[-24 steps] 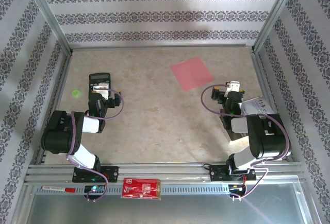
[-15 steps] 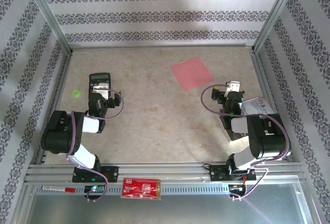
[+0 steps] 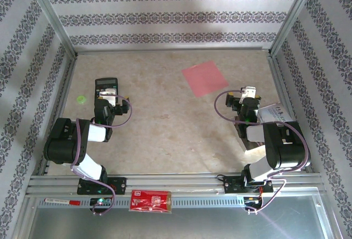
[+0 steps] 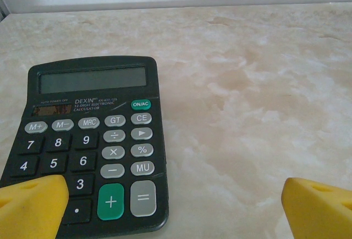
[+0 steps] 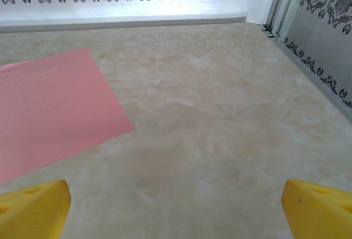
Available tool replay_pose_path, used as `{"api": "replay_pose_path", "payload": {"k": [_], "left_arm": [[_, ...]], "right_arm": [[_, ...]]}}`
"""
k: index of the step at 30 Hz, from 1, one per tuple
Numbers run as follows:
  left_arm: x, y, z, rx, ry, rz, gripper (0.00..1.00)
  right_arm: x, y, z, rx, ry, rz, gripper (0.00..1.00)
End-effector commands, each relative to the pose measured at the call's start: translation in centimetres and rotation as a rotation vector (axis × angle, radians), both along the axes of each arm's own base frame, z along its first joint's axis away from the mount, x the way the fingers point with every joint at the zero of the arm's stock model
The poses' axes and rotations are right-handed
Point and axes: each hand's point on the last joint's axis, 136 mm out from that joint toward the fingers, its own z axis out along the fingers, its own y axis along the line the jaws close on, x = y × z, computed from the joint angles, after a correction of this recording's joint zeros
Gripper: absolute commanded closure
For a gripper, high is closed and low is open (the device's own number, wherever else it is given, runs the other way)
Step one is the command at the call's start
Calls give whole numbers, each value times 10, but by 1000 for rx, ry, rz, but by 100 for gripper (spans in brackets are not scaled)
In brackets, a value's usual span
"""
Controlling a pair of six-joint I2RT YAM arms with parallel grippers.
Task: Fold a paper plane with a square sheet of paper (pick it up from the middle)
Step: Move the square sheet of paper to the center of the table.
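Here we go: nothing is folded yet. The square sheet of paper [image 3: 204,78] lies flat on the table [image 3: 165,129], toward the far side and right of centre, turned a little so one corner points at your right arm.

Your right claw [image 3: 248,93] is spread wide and holds nothing. From its wrist camera both yellow fingers [image 5: 33,209] frame bare tabletop. The pink sheet sits ahead and off to the left, its nearest corner short of the left finger. So it's near but apart, with no contact.

Your left claw [image 4: 176,206] is just as wide and just as empty, parked over by the black calculator [image 4: 91,140]. One finger overlaps the calculator's near corner in that view. I can't tell whether it touches.

The step in hand looks like the reach, and the right claw is the obvious candidate. Swing it left and forward until the sheet's middle sits between the fingers, not the near corner. Paper this thin will likely give you no edge to catch. So I'd come down square, set both tips on the sheet and close slowly, letting the middle buckle up into a ridge you can pinch. Close too quickly and the sheet will probably skid or crumple, and a stray crease would spoil the plane's folds.
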Motion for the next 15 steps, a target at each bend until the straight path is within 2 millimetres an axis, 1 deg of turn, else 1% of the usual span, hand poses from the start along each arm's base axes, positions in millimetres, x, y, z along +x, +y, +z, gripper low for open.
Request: {"api": "replay_pose_path", "payload": {"k": [1,8,12,14,15], "left_arm": [[4,3,3,8,-6,-2,0],[4,3,3,7,-6,-1,0],[4,9,3,8,-7,33,0],[3,11,6,9,-22,44,0],[1,12,11,6,-34,49,0]], "right_arm": [[3,4,7,-3,-30,7,2],[3,4,7,-3,-31,6,2],[3,4,8,-3,-32,6,2],[2,-2,14,-8,-50,-40,2],[0,-2,14,-2,-43,-34,2]]}}
